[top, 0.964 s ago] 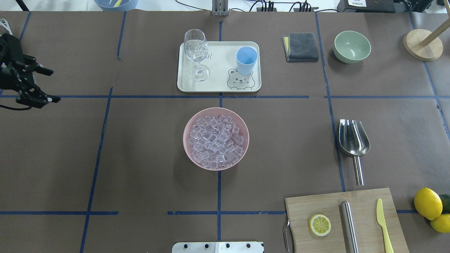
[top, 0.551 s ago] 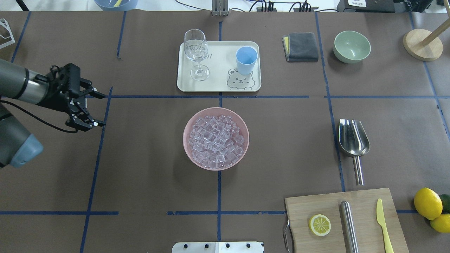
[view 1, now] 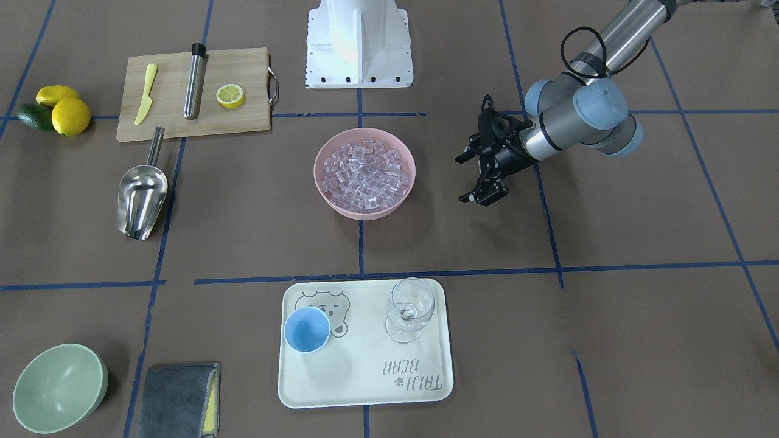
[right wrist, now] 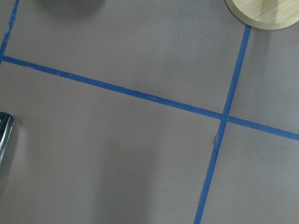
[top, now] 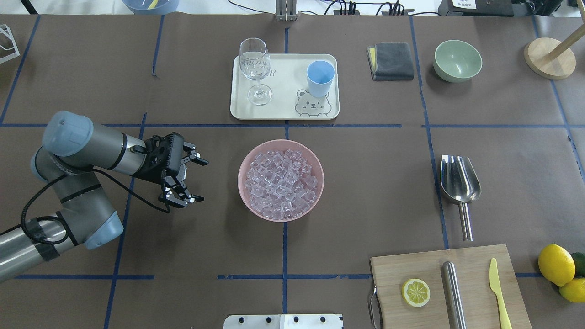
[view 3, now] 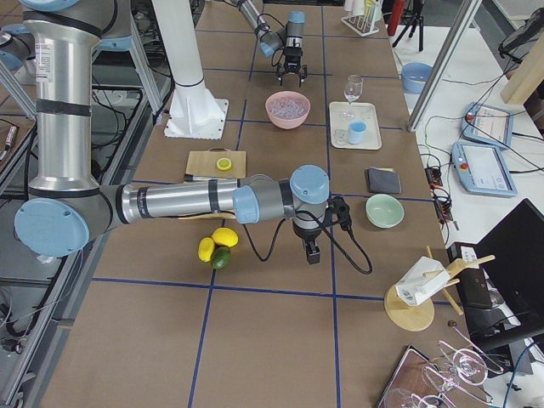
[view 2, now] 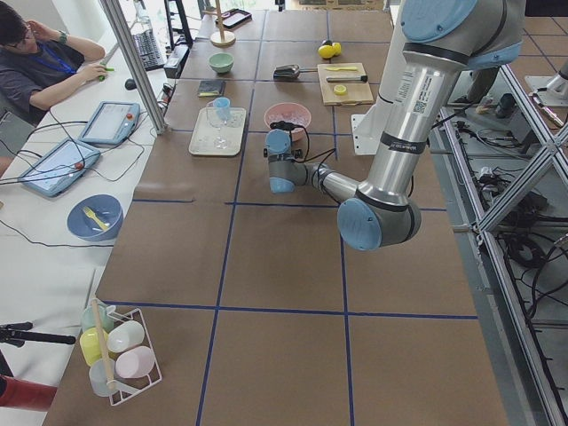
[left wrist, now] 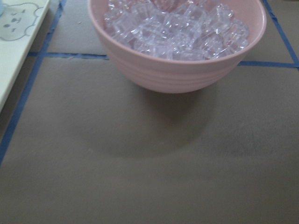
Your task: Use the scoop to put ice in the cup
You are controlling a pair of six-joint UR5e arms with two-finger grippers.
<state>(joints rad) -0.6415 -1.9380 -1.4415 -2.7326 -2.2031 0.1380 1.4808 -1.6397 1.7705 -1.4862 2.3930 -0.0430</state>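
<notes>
The ice [top: 279, 182] fills a pink bowl [top: 242, 192] at the table's middle; it also shows in the left wrist view [left wrist: 177, 28]. The light-blue cup [top: 320, 77] stands upright on a cream tray [top: 283, 109] behind the bowl. The steel scoop [top: 459, 183] lies on the table to the right, handle toward the robot. My left gripper [top: 202, 180] is open and empty, just left of the bowl and pointing at it. My right gripper [view 3: 311, 253] shows only in the exterior right view, low over the table's right end; it is open.
A wine glass [top: 255, 68] stands on the tray. A cutting board [top: 475, 260] at front right holds a lemon half, a steel cylinder [top: 453, 292] and a yellow knife [top: 498, 288]. Lemons [top: 555, 265], a green bowl [top: 457, 60], a grey cloth [top: 392, 60] and a wooden stand base [top: 546, 57] lie on the right side.
My left arm has swung in from the table's left edge toward the pink bowl. Its gripper has stayed open. Nothing else has moved.
</notes>
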